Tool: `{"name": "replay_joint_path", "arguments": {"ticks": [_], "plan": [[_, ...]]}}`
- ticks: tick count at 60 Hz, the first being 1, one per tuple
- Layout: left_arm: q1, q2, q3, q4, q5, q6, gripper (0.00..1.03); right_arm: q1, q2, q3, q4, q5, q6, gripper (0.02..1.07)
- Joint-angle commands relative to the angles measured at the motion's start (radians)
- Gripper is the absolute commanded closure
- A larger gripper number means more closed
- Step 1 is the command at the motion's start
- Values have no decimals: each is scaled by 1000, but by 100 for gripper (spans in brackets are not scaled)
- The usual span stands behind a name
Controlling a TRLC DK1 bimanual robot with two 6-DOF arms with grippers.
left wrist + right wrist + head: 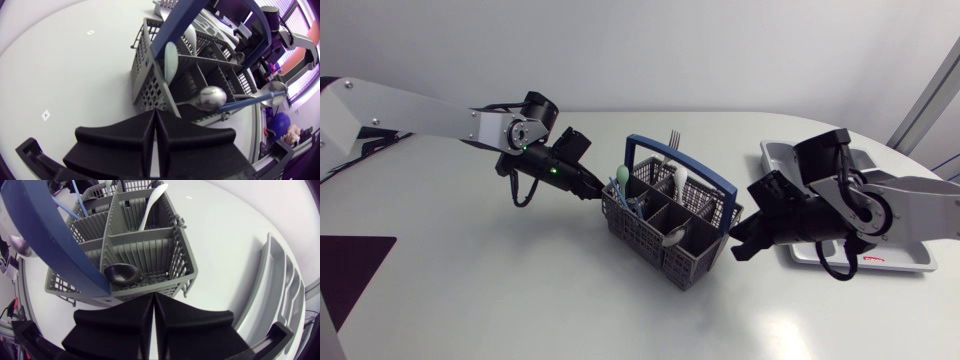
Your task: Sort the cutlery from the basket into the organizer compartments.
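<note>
White table. Grey organizer at far right, partly behind right arm. Grey slotted basket with blue handle at table's middle, well apart from organizer. Left gripper just beside basket's left wall, fingers pressed together, gripping nothing. Right gripper near basket's right corner, likewise clamped on nothing. Cutlery all in basket: white spoon, fork, pale green spoon, metal spoon.

The left arm is showing a long silver-grey link with a black joint. Just past this joint a green light is glowing, and below it a black cable is looping. The right arm is showing grey shells too. The left gripper and right gripper are showing broad matte black wedges.
</note>
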Motion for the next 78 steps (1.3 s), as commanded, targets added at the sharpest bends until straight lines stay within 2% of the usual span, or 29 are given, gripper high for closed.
{"name": "replay_joint_path", "arguments": {"ticks": [1,24,37,54,70,78], "plan": [[7,-26,-50,-26,38,49,100,38,42,72,36,-32,37,101],[168,-220,-246,-103,44,191,100,116,259,301,44,-29,75,101],[208,-293,-347,-106,44,230,100,124,363,398,42,-24,88,101],[202,-337,-409,-104,47,237,100,115,378,415,47,-21,88,101],[141,-378,-449,-104,63,227,100,118,374,439,47,-21,98,101],[150,-383,-439,-103,63,222,100,121,377,416,47,-21,97,101]]}}
